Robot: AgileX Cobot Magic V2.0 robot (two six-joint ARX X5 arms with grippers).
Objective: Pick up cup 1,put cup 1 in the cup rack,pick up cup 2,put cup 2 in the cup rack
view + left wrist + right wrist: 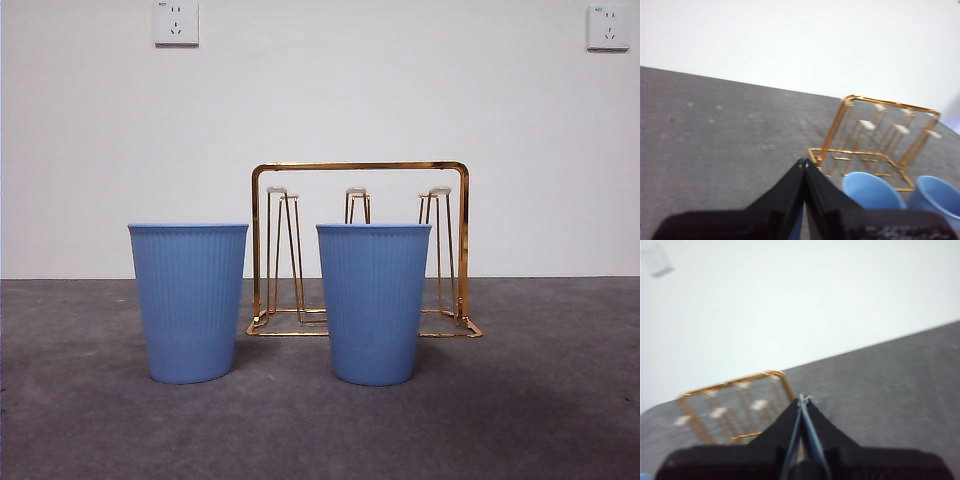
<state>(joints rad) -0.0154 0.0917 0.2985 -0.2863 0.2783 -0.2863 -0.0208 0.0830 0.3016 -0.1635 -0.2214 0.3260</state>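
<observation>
Two blue ribbed cups stand upright on the dark grey table in the front view, one at the left (189, 301) and one at the middle (373, 302). The gold wire cup rack (360, 250) stands behind them, with nothing on its prongs. The left wrist view shows the rack (875, 140) and the two cup rims (872, 190) (937, 192) below and ahead of my left gripper (803, 162), which is shut and empty. The right wrist view shows the rack (735, 405) beyond my right gripper (804, 399), which is shut and empty. Neither gripper shows in the front view.
A white wall rises behind the table, with two sockets high up (176, 22) (608, 27). Bare grey table (540, 400) lies to both sides of the cups and in front of them.
</observation>
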